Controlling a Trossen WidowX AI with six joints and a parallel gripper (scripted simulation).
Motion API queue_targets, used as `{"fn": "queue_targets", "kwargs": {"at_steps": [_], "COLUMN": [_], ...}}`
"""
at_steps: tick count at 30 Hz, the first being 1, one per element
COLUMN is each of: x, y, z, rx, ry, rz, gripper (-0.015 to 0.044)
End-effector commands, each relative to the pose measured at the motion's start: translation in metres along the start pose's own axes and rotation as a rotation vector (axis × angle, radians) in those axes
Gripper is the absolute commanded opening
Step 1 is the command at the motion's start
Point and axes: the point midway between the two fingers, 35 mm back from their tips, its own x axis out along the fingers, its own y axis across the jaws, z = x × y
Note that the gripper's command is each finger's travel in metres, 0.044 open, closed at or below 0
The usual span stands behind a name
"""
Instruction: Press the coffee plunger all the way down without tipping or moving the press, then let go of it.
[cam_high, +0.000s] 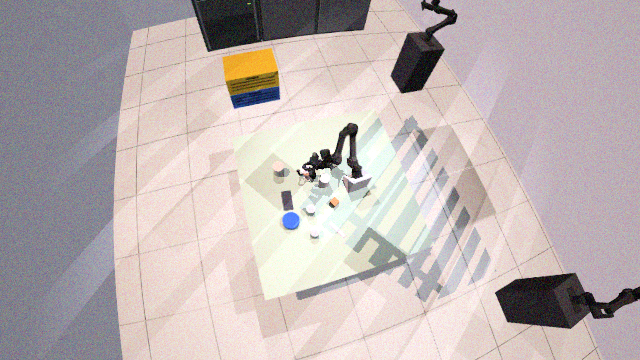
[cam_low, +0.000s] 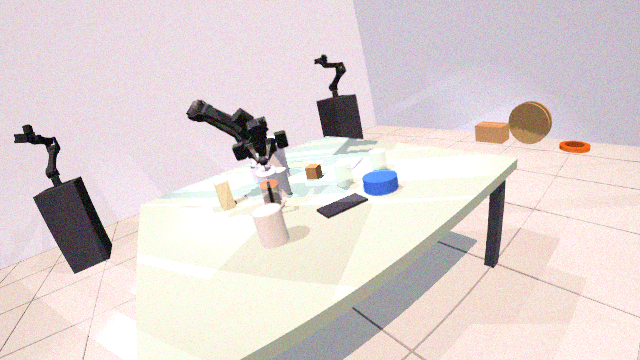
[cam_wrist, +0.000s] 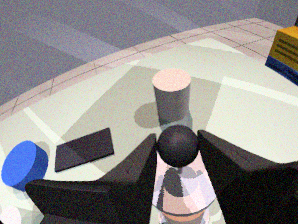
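Observation:
The coffee press (cam_low: 272, 198) (cam_wrist: 182, 195) is a clear glass with a pale lid and an orange band, and it stands upright on the table. Its round black plunger knob (cam_wrist: 178, 146) sits between the fingertips, close above the lid. My gripper (cam_low: 262, 160) (cam_wrist: 176, 137) points down over the press and is shut on the knob. Little of the rod shows between knob and lid. In the top view the arm partly hides the press, and in the wrist view the glass's lower part is cut off by the frame edge.
A pinkish cylinder (cam_high: 278, 167) (cam_low: 271, 227) (cam_wrist: 172, 100) stands just beyond the press. A grey-white cylinder (cam_high: 324, 180) and a cream block (cam_low: 224, 195) stand close by. A dark slab (cam_low: 343, 205) (cam_wrist: 85, 149), blue disc (cam_low: 380, 183) (cam_wrist: 22, 165), orange-brown cube (cam_high: 334, 202) and two pale cups are farther off.

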Motion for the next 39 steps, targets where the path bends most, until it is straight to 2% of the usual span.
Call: {"fn": "queue_targets", "kwargs": {"at_steps": [1, 39], "x": [0.0033, 0.0089], "y": [-0.0002, 0.0013], "z": [-0.0086, -0.0052], "rx": [-0.027, -0.027], "ry": [0.033, 0.033], "rz": [-0.013, -0.013], "gripper": [0.0120, 0.0120]}}
